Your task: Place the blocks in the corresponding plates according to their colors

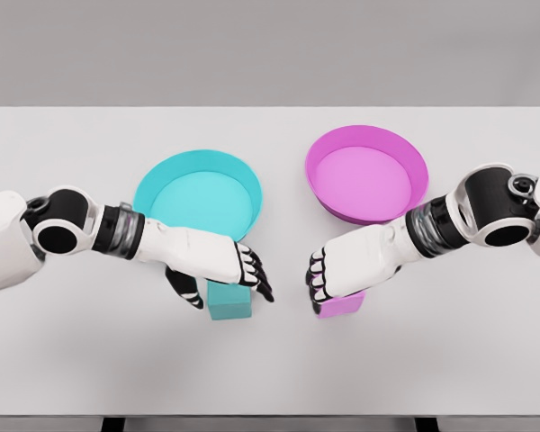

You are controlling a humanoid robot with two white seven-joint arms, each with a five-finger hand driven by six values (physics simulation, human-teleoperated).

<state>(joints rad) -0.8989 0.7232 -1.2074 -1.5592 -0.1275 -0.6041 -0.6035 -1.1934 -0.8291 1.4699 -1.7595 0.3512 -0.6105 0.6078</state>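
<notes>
2 blocks are seen on the white table [72, 360], each under a hand. The teal block [230, 301] lies just near of the teal plate [198, 193], at left of centre. The left hand [218, 265] is placed over the block's top, with the thumb down at the block's left side and the fingers draped over its right upper edge; a full grip cannot be confirmed, as the fingers are not yet closed around it. The pink block [344, 304] lies near of the pink plate [367, 174], at right of centre, and is largely covered by the right hand [342, 270], whose fingers are curled down at the block's left edge. Both plates are set on the far half of the table, well apart from each other.
</notes>
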